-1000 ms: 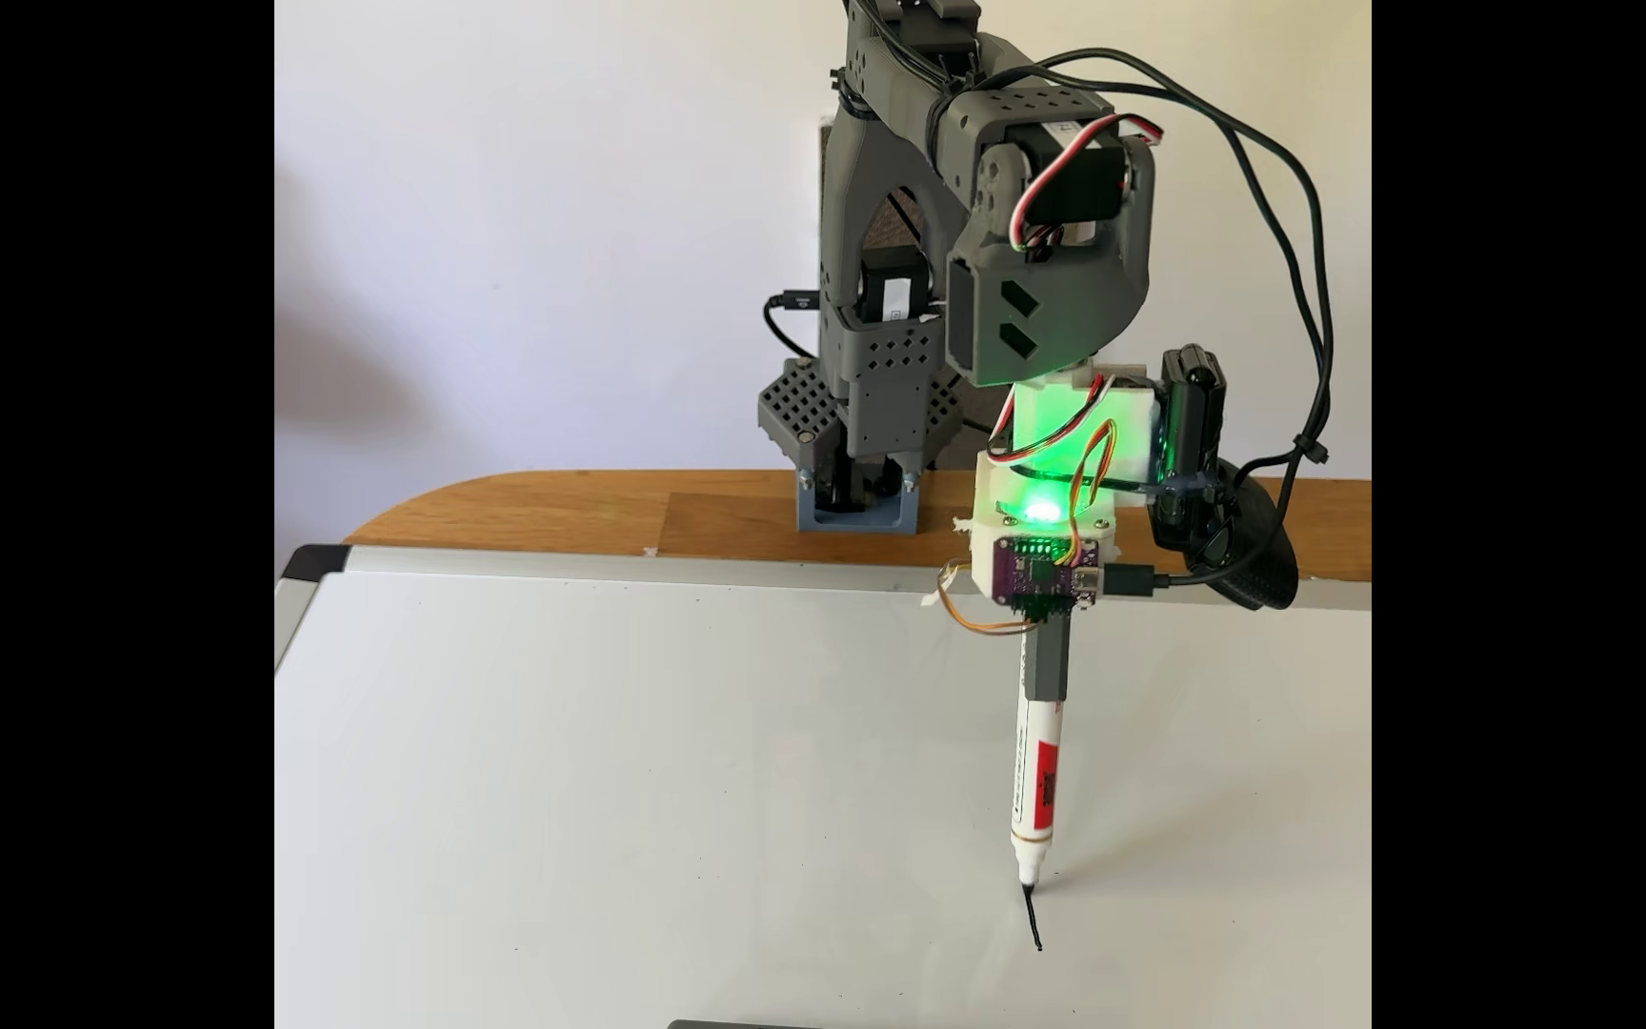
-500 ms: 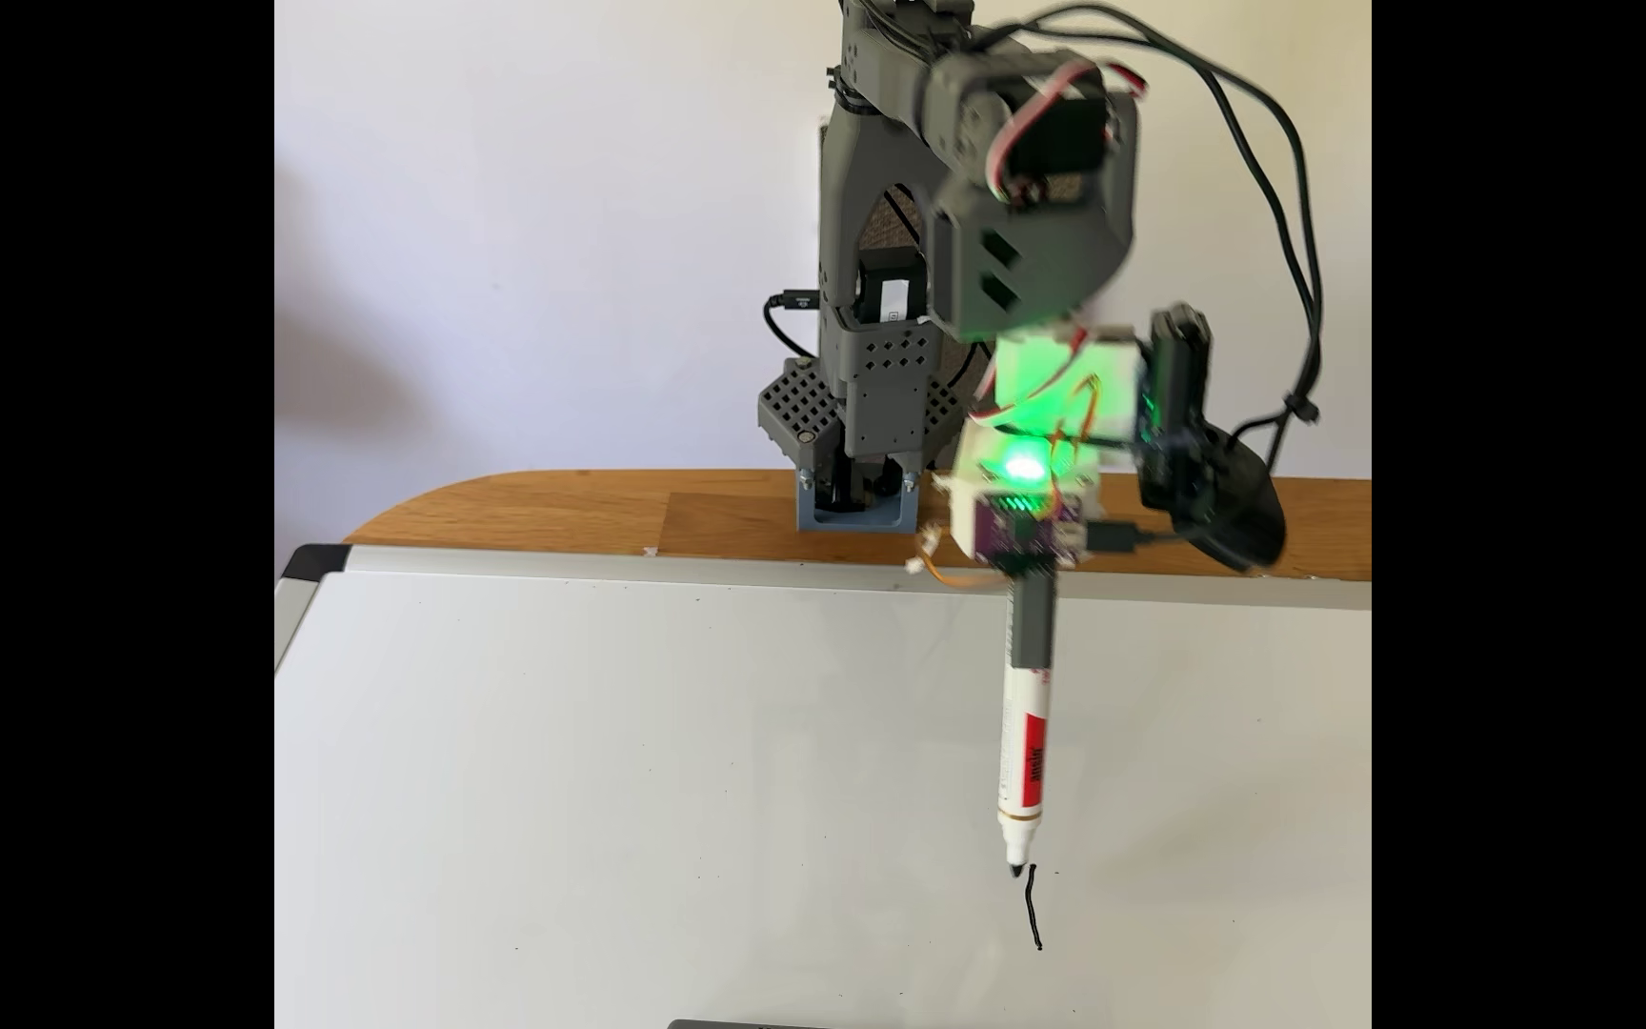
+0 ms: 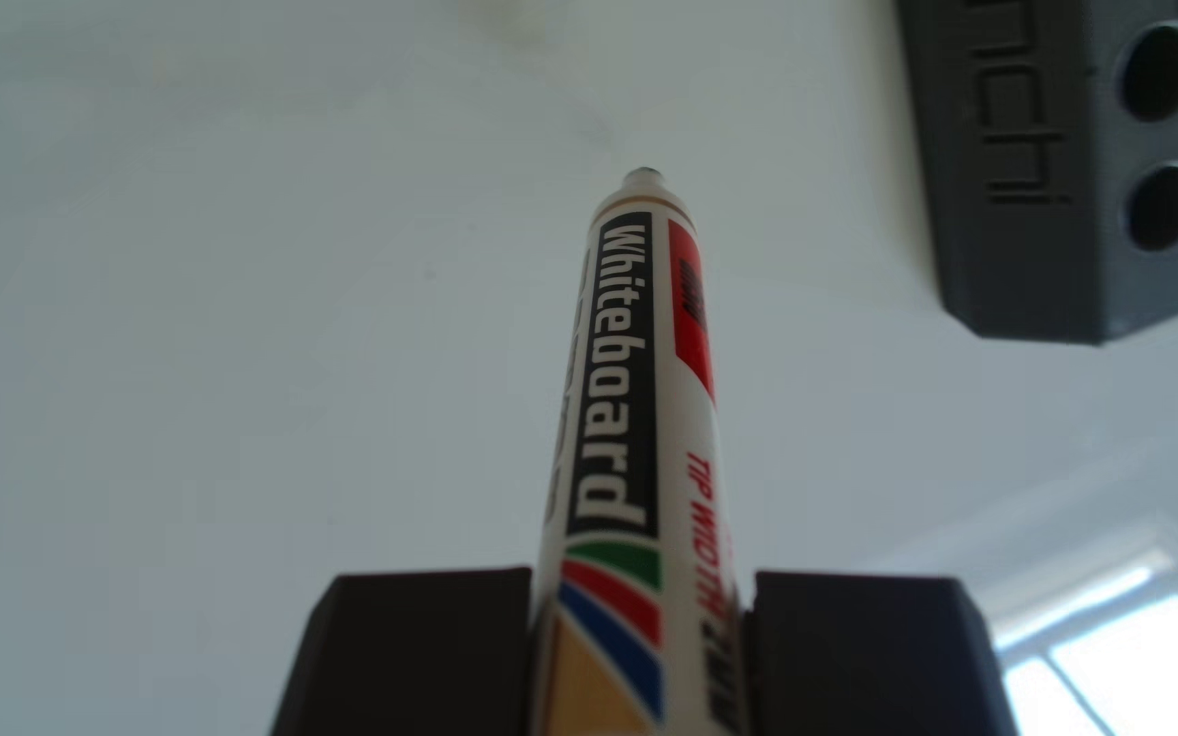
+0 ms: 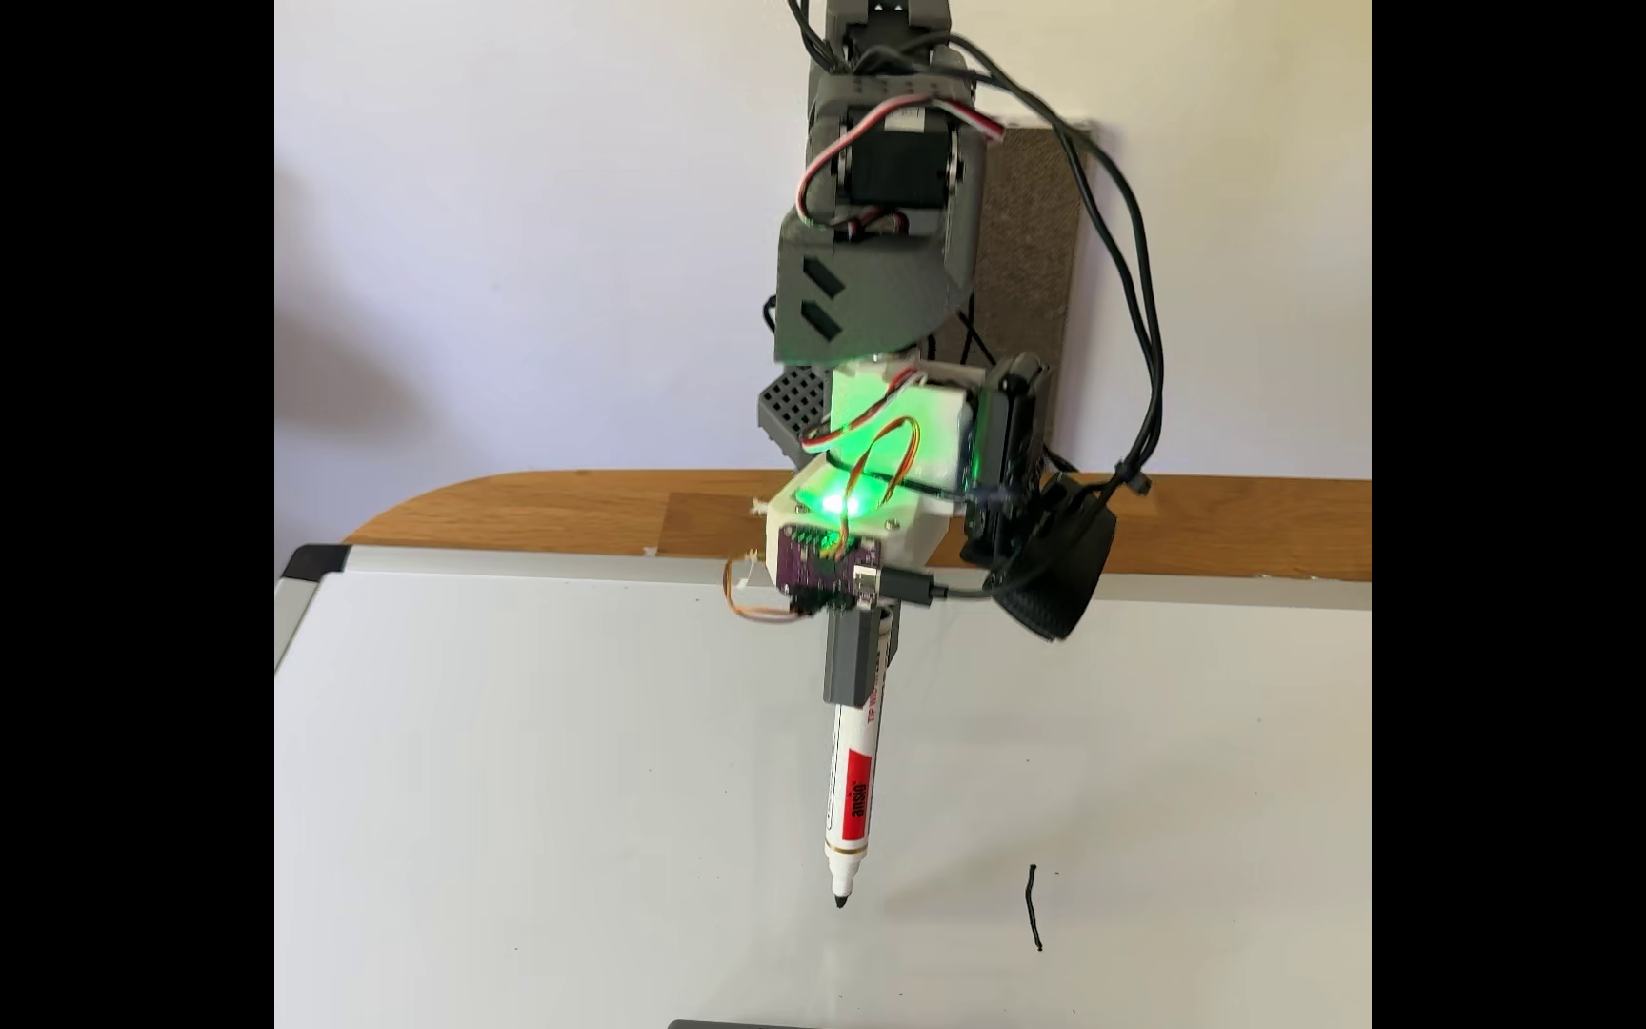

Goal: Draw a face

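Shifted leftward in the fixed view, the gripper (image 4: 857, 658) is clamped around an upright marker (image 4: 852, 801) labelled "Whiteboard", left of the face (image 4: 1034, 905), one stroke drawn on the whiteboard (image 4: 552, 792).

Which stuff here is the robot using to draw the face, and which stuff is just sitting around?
For the drawing:
- marker, clamped in the hand
- whiteboard
- black stroke, the first bit of the face, to the right of the marker tip in the fixed view

Just sitting around:
- grey block with two holes
- wooden table
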Robot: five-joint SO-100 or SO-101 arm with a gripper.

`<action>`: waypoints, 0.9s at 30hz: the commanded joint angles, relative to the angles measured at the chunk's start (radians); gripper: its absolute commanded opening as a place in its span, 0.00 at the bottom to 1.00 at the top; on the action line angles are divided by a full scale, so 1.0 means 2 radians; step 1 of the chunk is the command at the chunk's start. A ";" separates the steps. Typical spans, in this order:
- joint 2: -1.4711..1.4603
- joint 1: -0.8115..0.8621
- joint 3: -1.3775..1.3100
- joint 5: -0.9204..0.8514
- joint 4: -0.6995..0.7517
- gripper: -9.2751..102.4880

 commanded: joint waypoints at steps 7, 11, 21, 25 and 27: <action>-0.008 0.005 -0.030 -0.001 -0.050 0.07; -0.013 0.005 -0.030 -0.002 -0.044 0.07; -0.006 0.002 -0.029 -0.002 0.005 0.07; -0.005 0.001 -0.029 -0.002 0.015 0.07; -0.002 0.002 -0.030 -0.002 0.024 0.07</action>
